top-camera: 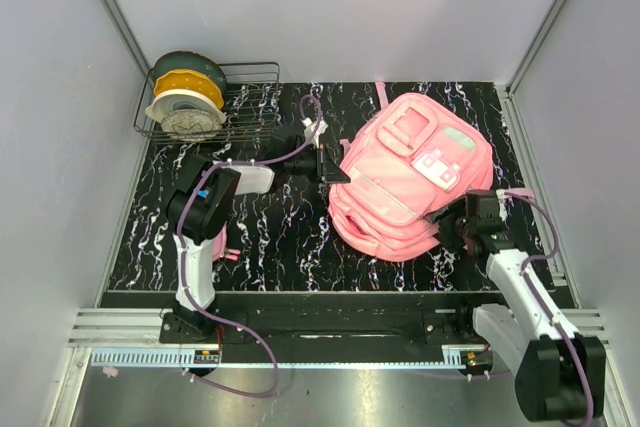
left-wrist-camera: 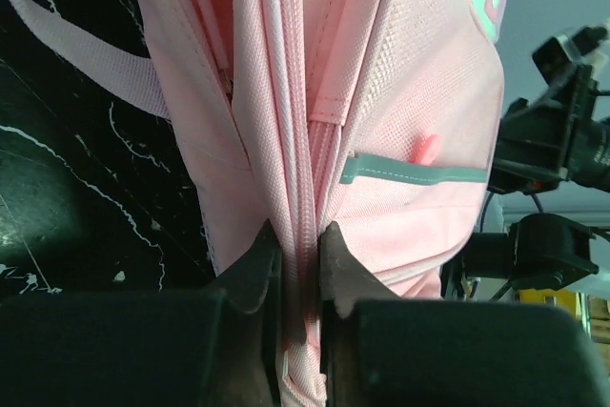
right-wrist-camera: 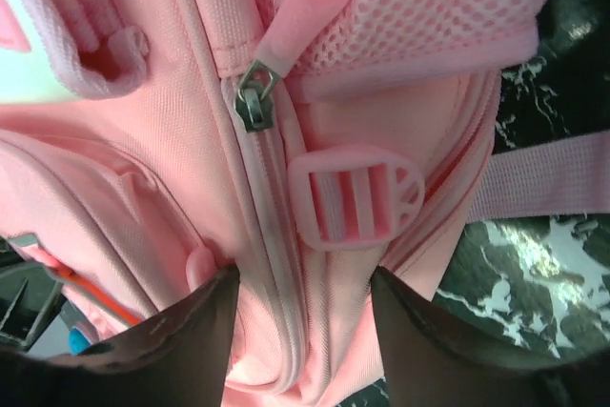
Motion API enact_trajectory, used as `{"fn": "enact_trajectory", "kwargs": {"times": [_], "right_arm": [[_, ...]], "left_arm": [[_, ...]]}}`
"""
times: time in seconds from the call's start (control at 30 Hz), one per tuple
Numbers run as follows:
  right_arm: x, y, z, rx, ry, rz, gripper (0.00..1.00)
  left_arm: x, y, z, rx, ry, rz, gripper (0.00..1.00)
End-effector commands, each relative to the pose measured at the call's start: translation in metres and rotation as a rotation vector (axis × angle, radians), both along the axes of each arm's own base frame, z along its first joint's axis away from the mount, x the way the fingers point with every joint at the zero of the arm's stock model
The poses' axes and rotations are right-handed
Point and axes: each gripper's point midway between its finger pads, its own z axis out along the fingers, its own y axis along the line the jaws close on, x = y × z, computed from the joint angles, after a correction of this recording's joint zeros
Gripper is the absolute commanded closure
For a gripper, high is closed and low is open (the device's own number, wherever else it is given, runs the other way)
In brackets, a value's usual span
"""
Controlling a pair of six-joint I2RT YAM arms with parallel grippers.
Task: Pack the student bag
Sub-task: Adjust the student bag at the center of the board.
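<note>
at the near edge of the black marbled table, a small pink thing peeks out from behind the left arm, mostly hidden. a little further in on the right, the right gripper straddles the near-right edge of the student bag. its jaws stand well apart with pink fabric filling the gap, beside a zip slider and a pink buckle. i cannot tell whether they press hard enough to hold it.

the bag lies right of the middle of the table with its front pockets and clasp patch facing up. its length runs on a slant from near-left to far-right, and the stacked zip seams face the near-left. nothing of its inside shows.

at its left edge, the left gripper is nearly closed, pinching a ridge of the bag's seam between its fingers.

far left, touching the back wall, sits a wire rack. four round things stand on edge in its left end: a speckled grey one nearest, then a white one, then a yellow one, then a dark green one.
</note>
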Motion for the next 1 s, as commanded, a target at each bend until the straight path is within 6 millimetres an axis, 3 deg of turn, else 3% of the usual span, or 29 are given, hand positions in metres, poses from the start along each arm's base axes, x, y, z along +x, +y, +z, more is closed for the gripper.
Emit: {"fn": "enact_trajectory", "kwargs": {"times": [0.0,0.1,0.17,0.23,0.27,0.33,0.37,0.43,0.47,0.5,0.57,0.6,0.67,0.7,0.77,0.8,0.93,0.97], "right_arm": [[0.032,0.014,0.02,0.025,-0.112,0.145,0.44],[0.041,0.019,0.027,0.022,-0.126,0.203,0.62],[0.047,0.028,0.035,0.03,-0.166,0.272,0.81],[0.057,0.035,0.052,0.026,-0.217,0.346,0.91],[0.06,0.037,0.049,0.025,-0.203,0.37,0.91],[0.071,0.046,0.065,0.034,-0.238,0.456,0.92],[0.076,0.05,0.055,0.051,-0.197,0.488,0.92],[0.09,0.061,0.067,0.067,-0.203,0.574,0.92],[0.096,0.064,0.053,0.074,-0.163,0.613,0.91],[0.11,0.067,0.067,0.07,-0.19,0.635,0.9],[0.124,0.074,0.064,0.081,-0.175,0.683,0.89],[0.14,0.077,0.083,0.069,-0.219,0.7,0.88],[0.154,0.074,0.077,0.04,-0.183,0.707,0.85],[0.17,0.073,0.093,0.016,-0.216,0.705,0.8],[0.178,0.069,0.083,-0.005,-0.168,0.697,0.58],[0.185,0.065,0.086,-0.027,-0.169,0.684,0.54],[0.19,0.038,0.076,-0.137,-0.134,0.601,0.33],[0.188,0.031,0.085,-0.169,-0.149,0.574,0.3]], "left_arm": [[-0.024,-0.012,0.012,-0.116,-0.009,-0.076,1.0],[-0.038,-0.01,0.014,-0.135,-0.005,-0.059,1.0],[-0.049,-0.005,0.013,-0.125,-0.002,-0.016,1.0],[-0.058,0.001,0.012,-0.123,0.014,0.023,1.0],[-0.068,0.007,0.012,-0.126,0.028,0.071,1.0],[-0.08,0.012,0.014,-0.144,0.038,0.116,1.0],[-0.092,0.015,0.015,-0.154,0.056,0.165,1.0],[-0.106,0.014,0.019,-0.168,0.054,0.195,1.0],[-0.118,0.01,0.022,-0.17,0.061,0.222,1.0],[-0.125,0.005,0.027,-0.174,0.053,0.223,1.0],[-0.14,-0.013,0.037,-0.154,0.027,0.223,1.0],[-0.144,-0.021,0.041,-0.142,0.013,0.214,1.0],[-0.152,-0.043,0.05,-0.098,-0.008,0.199,0.92],[-0.154,-0.049,0.052,-0.093,-0.014,0.189,0.92],[-0.159,-0.065,0.058,-0.093,-0.025,0.151,0.74],[-0.161,-0.068,0.058,-0.086,-0.021,0.134,0.6],[-0.168,-0.059,0.059,-0.052,-0.025,0.126,0.32],[-0.168,-0.054,0.056,-0.025,-0.053,0.128,0.01]]}}
